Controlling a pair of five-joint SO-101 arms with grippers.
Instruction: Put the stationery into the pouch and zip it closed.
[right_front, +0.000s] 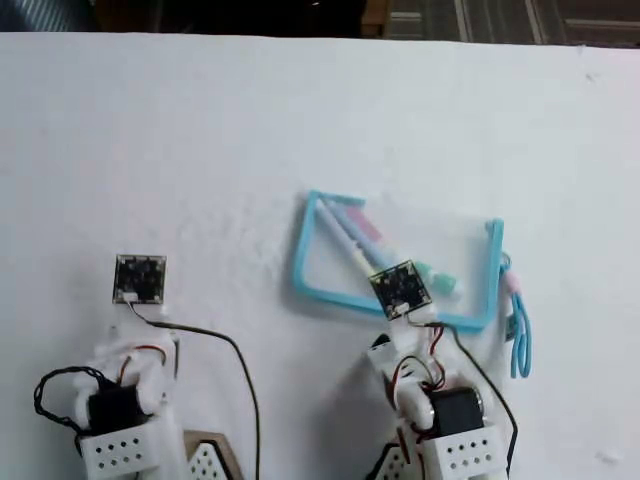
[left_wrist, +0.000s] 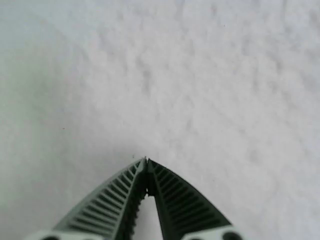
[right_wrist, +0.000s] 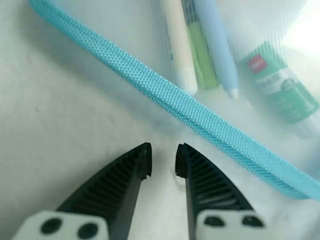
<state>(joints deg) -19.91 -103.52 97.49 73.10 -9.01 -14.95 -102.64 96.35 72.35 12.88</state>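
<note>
Pouch (right_wrist: 200, 116) edge just beyond right fingers (right_wrist: 122, 185), slightly spread; left fingers (left_wrist: 115, 200) pressed together.

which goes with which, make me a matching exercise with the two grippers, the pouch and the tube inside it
1 left gripper
2 right gripper
3 pouch
4 tube

a green and white, inside the pouch
b shut, over the table
c blue border, see-through side
d open a little, just outside the pouch's border

Pairs: 1-b, 2-d, 3-c, 4-a
</note>
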